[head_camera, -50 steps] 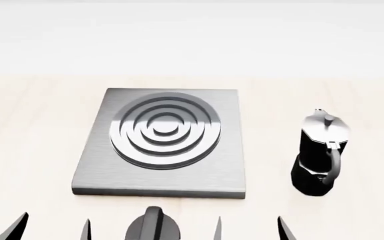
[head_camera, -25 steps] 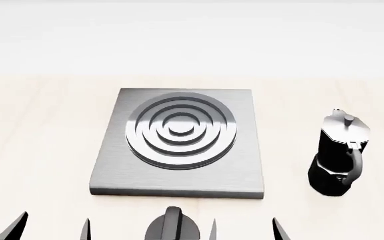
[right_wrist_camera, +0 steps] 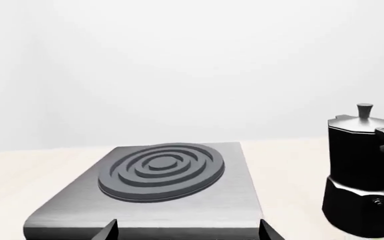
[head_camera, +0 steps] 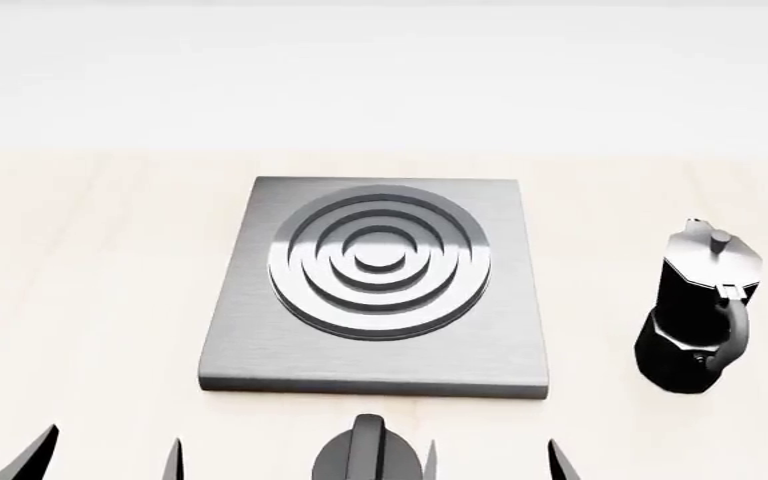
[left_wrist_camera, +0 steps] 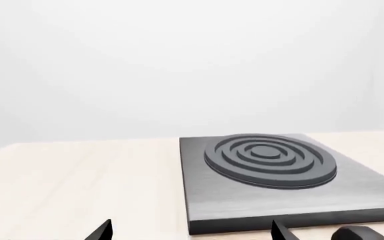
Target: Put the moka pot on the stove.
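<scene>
The moka pot [head_camera: 699, 312] stands upright on the light wooden table, right of the stove [head_camera: 376, 345], apart from it; it also shows in the right wrist view [right_wrist_camera: 362, 172]. The stove is a grey square plate with a ring burner [head_camera: 379, 260], seen in the left wrist view [left_wrist_camera: 292, 192] and the right wrist view [right_wrist_camera: 178, 200]. My left gripper [head_camera: 104, 455] is open and empty at the near left edge; its tips show in its wrist view [left_wrist_camera: 192, 232]. My right gripper [head_camera: 491, 462] is open and empty, in front of the stove's near edge [right_wrist_camera: 188, 231].
A squat black knob [head_camera: 364, 455] sits on the table just in front of the stove, between my grippers; it shows in the left wrist view [left_wrist_camera: 355, 233]. The table [head_camera: 77, 260] ends at a pale wall behind the stove.
The whole scene has shifted to the right in the head view: stove, pot and knob all sit further right than a second ago. The gripper tips stay near the bottom edge.
</scene>
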Robot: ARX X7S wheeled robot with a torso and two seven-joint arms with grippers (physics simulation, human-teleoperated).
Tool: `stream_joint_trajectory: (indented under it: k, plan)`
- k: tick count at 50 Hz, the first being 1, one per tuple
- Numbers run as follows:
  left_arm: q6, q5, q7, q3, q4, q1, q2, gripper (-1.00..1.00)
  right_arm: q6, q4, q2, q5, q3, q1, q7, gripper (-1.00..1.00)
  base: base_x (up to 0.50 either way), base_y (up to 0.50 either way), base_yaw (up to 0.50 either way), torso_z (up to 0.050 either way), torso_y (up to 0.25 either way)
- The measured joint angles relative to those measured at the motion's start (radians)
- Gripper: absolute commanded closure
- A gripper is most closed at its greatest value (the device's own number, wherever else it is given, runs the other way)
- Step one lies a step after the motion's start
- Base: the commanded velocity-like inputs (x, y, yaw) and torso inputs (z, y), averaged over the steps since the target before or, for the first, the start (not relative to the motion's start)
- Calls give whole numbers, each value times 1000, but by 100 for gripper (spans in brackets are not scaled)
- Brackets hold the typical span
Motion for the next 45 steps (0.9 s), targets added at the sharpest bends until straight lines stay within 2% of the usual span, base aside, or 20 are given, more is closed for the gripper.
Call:
stream_joint_trajectory:
  k: [28, 45]
  plan:
    - [11, -19, -7, 4, 0, 5, -8, -100, 3, 32, 9, -18, 13, 9, 41, -100, 0, 0, 0, 0, 0]
    - [20, -24, -8, 10, 2, 10, -15, -100, 145, 39, 56, -19, 51, 161, 76, -100, 0, 0, 0, 0, 0]
